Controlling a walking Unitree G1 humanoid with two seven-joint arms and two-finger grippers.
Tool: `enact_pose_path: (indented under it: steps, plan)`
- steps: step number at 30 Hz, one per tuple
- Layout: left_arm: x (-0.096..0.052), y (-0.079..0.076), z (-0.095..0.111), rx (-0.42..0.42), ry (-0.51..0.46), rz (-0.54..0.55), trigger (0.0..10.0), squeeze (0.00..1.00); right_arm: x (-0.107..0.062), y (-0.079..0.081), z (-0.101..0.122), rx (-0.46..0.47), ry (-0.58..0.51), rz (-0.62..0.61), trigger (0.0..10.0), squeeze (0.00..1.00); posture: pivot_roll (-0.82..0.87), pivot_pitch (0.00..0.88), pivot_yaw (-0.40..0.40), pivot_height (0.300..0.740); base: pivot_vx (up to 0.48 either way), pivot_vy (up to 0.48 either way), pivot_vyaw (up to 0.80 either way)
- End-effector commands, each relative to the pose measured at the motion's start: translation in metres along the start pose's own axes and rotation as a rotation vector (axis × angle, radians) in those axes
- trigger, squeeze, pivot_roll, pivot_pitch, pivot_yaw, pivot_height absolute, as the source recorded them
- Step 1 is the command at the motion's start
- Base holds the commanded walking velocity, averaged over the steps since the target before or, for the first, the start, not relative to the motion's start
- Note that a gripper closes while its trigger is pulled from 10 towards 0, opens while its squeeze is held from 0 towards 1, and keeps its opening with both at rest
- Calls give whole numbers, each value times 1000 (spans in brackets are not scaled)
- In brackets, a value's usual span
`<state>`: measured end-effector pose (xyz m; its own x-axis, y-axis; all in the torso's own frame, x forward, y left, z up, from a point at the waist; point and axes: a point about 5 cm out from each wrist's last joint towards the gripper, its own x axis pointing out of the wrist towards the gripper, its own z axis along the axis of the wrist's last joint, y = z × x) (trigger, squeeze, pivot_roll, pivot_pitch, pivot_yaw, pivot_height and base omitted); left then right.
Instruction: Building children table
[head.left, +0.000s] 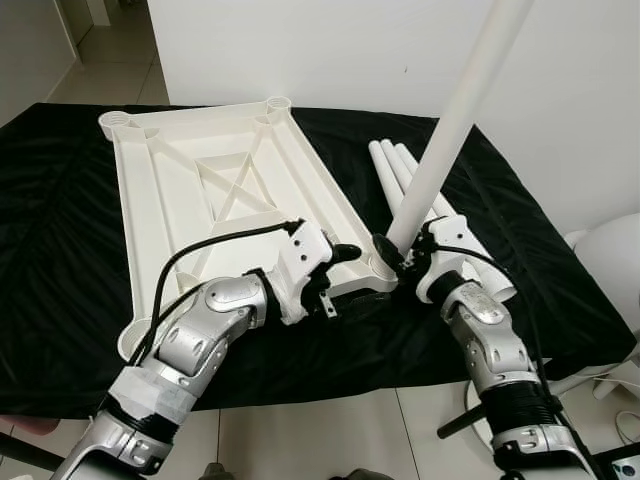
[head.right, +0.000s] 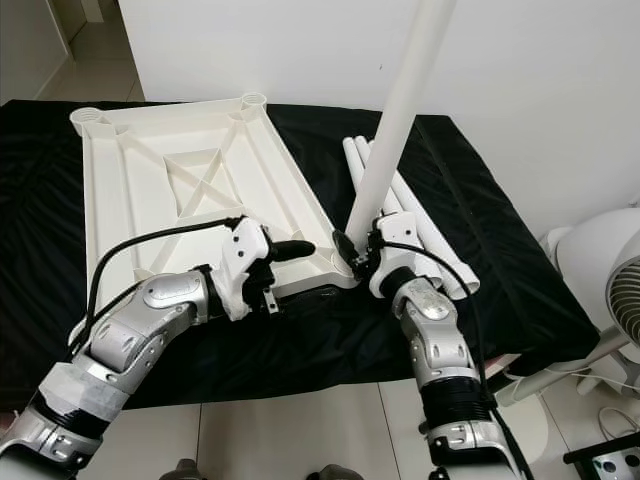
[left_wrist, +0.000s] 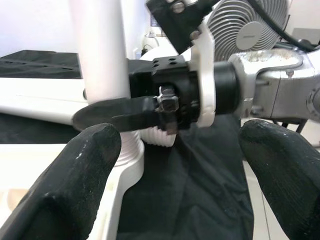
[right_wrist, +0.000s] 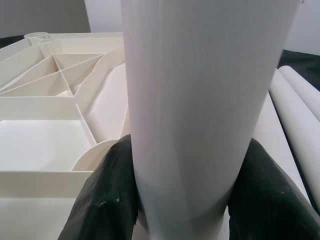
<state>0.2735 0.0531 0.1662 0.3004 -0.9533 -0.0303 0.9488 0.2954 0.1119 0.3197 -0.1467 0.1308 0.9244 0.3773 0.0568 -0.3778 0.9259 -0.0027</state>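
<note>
Item: white plastic tabletop (head.left: 215, 185), lying upside down with its ribbed underside facing up, on a desk (head.left: 60, 260) that is wearing a black cloth.

Item: white table leg (head.left: 455, 125), standing nearly upright with a slight tilt, its lower threaded end sitting in the tabletop's near right corner socket (left_wrist: 131, 155).

Item: right tool (head.left: 400, 255), clenching the leg just above the socket; in the right wrist view its black fingers (right_wrist: 102, 200) are pressing against both sides of the tube.

Item: left tool (head.left: 345, 253), hovering over the tabletop's near edge just beside that corner, fingers spread and gripping nothing; in the left wrist view its fingertips (left_wrist: 80, 175) are flanking the leg's base without touching it.

Item: three spare white legs (head.left: 400, 170), lying side by side on the cloth to the right of the tabletop.

Item: white fan (head.right: 615, 270), standing on the floor beyond the desk's right end.
</note>
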Motion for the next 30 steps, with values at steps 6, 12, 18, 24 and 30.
enact_pose_path:
  steps: [6,12,18,24,30]
  plan:
    - [3,-7,0,6,4,-105,10000,0,3,7,-4,31,12,-133,10000,0,47,0,-84,740,0,0,0]
    - [3,-6,0,5,5,-100,10000,0,7,17,-1,74,6,-326,10000,0,43,0,-87,740,0,0,0]
    - [3,-3,-1,3,15,-74,10000,0,10,45,4,124,-29,-421,10000,0,40,0,-76,740,0,0,0]
    - [2,2,-3,6,37,-45,10000,0,9,45,5,114,-31,-414,10000,0,36,0,-72,740,0,0,0]
    - [-5,14,-2,28,59,7,10000,0,6,36,5,111,-26,-438,10000,0,41,0,-71,740,0,0,0]
